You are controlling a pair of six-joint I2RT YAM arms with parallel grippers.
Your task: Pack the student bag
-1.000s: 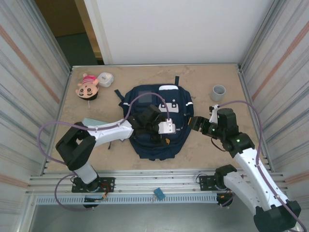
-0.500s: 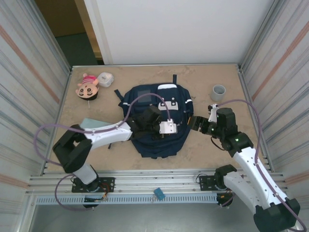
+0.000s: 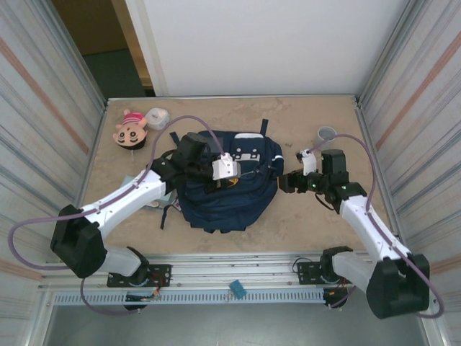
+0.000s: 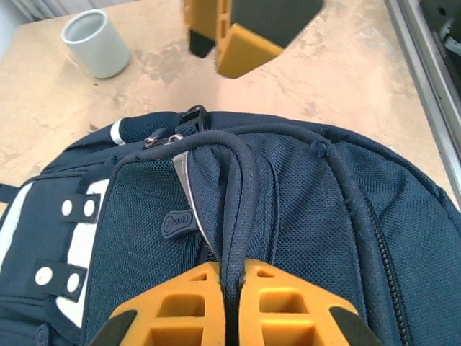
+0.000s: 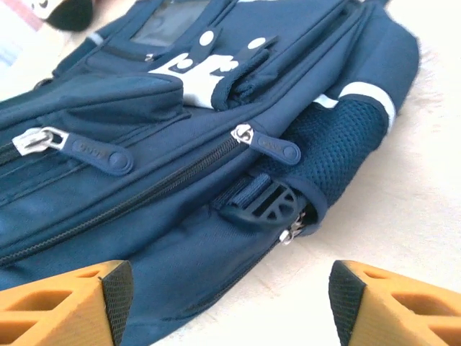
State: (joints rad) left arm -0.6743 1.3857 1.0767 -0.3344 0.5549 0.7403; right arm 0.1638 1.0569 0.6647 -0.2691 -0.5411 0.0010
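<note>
The student bag point(image 3: 227, 202) is a large navy backpack with white stripes, lying flat mid-table. My left gripper point(image 3: 241, 174) reaches over its upper part. In the left wrist view this gripper point(image 4: 232, 277) is shut on a rounded navy strap point(image 4: 241, 194) running along the bag's point(image 4: 324, 216) mesh fabric. My right gripper point(image 3: 288, 182) hovers at the bag's right edge. In the right wrist view it point(image 5: 230, 303) stands open low over the table, facing the bag's point(image 5: 144, 122) side zipper, buckle point(image 5: 263, 205) and mesh pocket, with nothing between its fingers.
A grey cup point(image 3: 326, 133) stands at the back right, behind the right arm. A doll point(image 3: 130, 127) and a small white object point(image 3: 157, 117) lie at the back left. A pale flat item point(image 3: 155, 196) lies under the left arm. Ribbed metal walls close both sides.
My left gripper went from open to shut on the bag's strap, then rose, moving slightly back and left, pulling the bag that way. The right gripper followed slightly backward, staying open.
</note>
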